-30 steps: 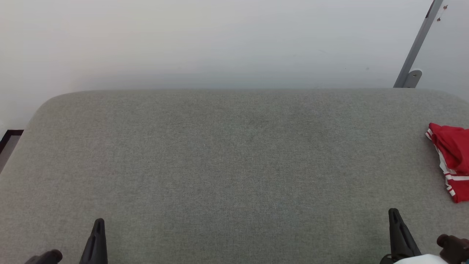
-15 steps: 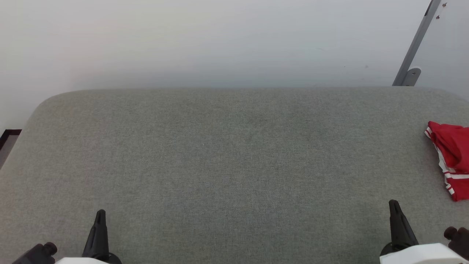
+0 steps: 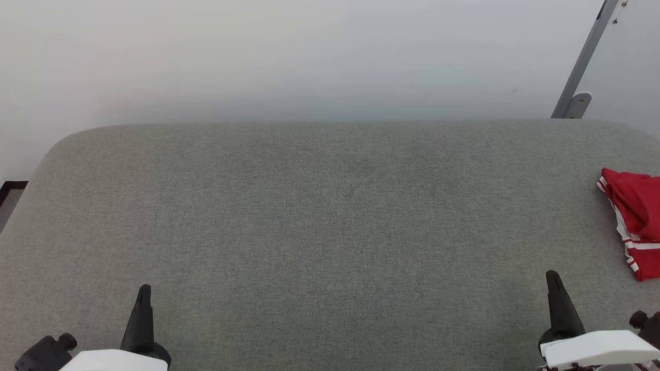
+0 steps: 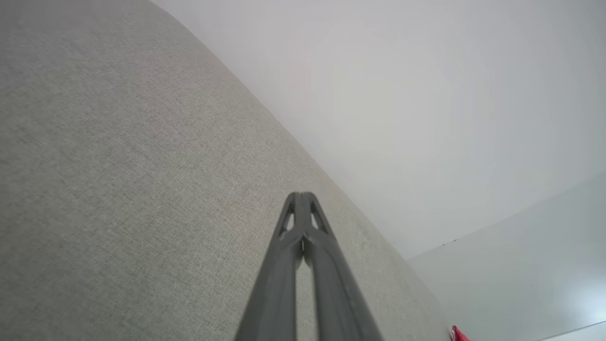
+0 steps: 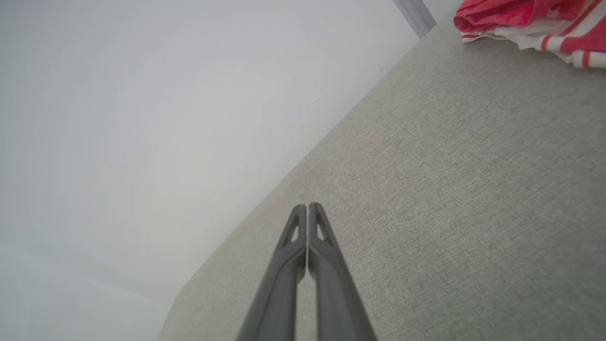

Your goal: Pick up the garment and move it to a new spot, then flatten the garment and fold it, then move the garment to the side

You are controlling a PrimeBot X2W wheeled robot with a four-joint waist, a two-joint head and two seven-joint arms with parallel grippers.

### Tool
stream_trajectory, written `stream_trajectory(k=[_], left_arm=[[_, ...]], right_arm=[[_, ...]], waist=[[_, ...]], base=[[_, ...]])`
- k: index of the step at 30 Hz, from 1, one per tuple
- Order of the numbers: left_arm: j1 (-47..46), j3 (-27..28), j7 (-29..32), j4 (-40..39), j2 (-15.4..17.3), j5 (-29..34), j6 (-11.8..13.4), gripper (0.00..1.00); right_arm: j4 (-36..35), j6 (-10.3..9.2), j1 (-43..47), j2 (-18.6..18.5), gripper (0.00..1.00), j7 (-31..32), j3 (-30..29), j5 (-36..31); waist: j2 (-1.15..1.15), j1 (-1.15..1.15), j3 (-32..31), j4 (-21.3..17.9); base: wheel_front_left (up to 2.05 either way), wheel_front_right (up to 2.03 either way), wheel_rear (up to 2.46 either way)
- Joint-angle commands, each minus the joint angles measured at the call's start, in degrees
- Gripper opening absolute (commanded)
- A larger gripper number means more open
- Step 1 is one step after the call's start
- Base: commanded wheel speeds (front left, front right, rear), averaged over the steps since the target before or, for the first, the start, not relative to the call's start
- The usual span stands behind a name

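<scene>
Left tool (image 3: 144,289): fingers pressed together, nothing held, above the near left part of the grey fabric surface (image 3: 330,216). Right tool (image 3: 553,278): likewise closed and empty, near right. Garment (image 3: 635,214): red with white-striped trim, bunched on the surface at its right side, apart from the right tool.

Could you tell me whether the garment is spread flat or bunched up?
Bunched up: the garment lies as a crumpled heap near the right edge of the gray surface, striped trim folded over itself.
</scene>
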Motion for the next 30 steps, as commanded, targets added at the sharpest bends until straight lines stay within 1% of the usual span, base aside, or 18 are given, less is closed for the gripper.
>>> stream_trajectory(k=[1, 12, 14, 30], left_arm=[[-1.82, 0.34, 0.49, -0.39, 0.16, -1.9, -0.11, 0.0], [-3.22, 0.53, 2.3, 0.15, -0.32, -8.11, -0.14, 0.0], [-3.63, 0.59, 2.77, 0.32, -0.47, -10.02, -0.15, 0.0], [-5.56, 0.88, 5.25, 1.09, -1.07, -18.54, -0.18, 0.0]], right_arm=[[-0.46, 0.0, -1.64, -0.22, 0.0, 0.57, -0.15, 2.05], [-0.13, 0.0, -2.91, -0.23, 0.0, 2.35, -0.22, 8.67], [-0.01, 0.0, -3.27, -0.23, 0.0, 2.87, -0.25, 10.57], [0.46, -0.01, -5.03, -0.23, 0.0, 5.32, -0.34, 19.74]], waist=[[0.0, 0.0, 0.04, -0.03], [0.0, 0.0, 0.25, -0.19], [0.0, 0.0, 0.31, -0.24], [0.0, 0.0, 0.65, -0.5]], base=[[0.0, 0.0, 0.0], [0.0, 0.0, 0.0], [0.0, 0.0, 0.0], [0.0, 0.0, 0.0]])
